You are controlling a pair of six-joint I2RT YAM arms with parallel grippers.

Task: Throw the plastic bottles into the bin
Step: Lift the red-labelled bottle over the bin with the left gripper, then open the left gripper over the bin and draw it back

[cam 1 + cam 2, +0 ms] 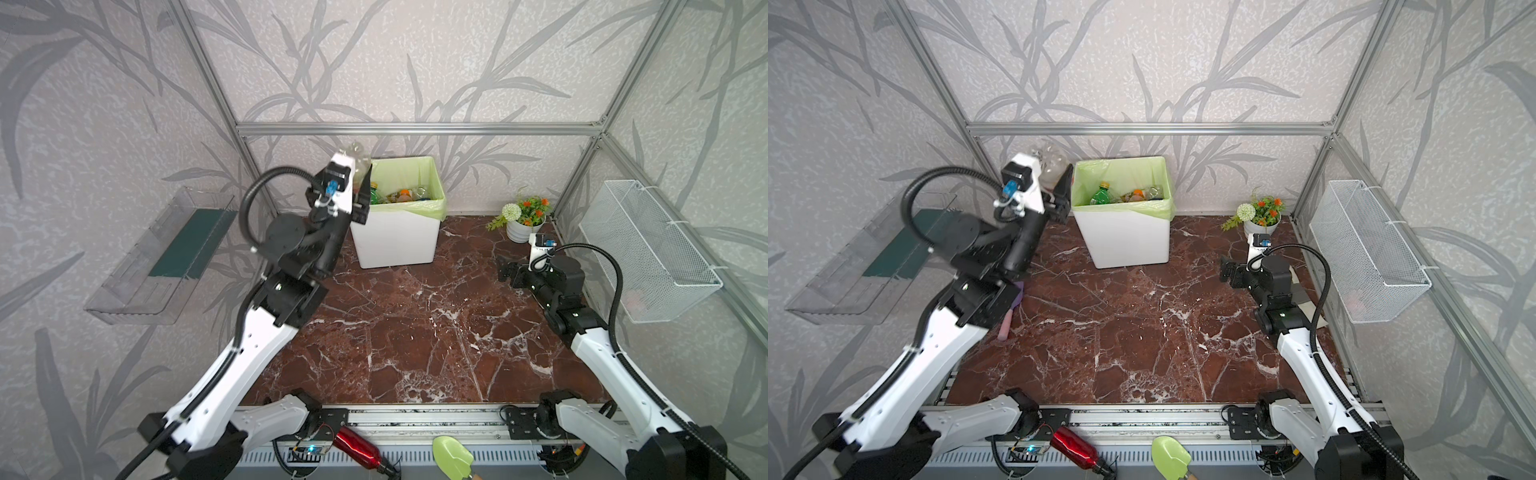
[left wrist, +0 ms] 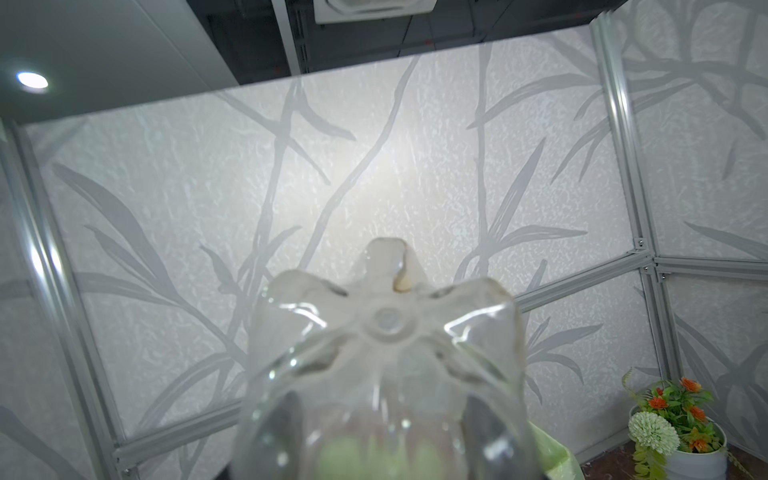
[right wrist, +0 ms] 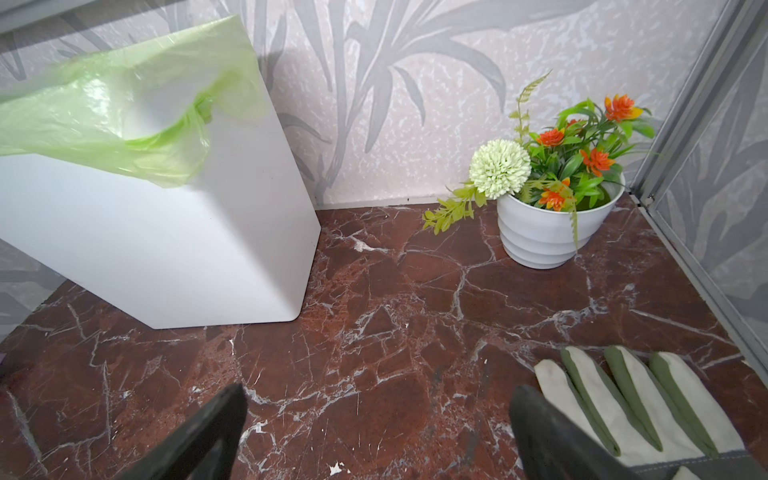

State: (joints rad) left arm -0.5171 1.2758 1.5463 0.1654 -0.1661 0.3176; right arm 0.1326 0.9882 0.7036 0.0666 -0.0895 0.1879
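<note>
Upper left of centre, beside the bin (image 1: pixel 395 241), left end effector (image 1: pixel 356 170) clamps a clear bottle (image 1: pixel 360 154): probably light, crushable, slippery; hold mid-body

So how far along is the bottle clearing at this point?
Looks nearly finished. Done: several bottles lie in the bin. In hand: the left end effector grips a clear bottle, raised beside the bin's rim. The right end effector is open and empty. Left: dropping this one; no other bottle shows on the table, though the left arm hides part.
</note>
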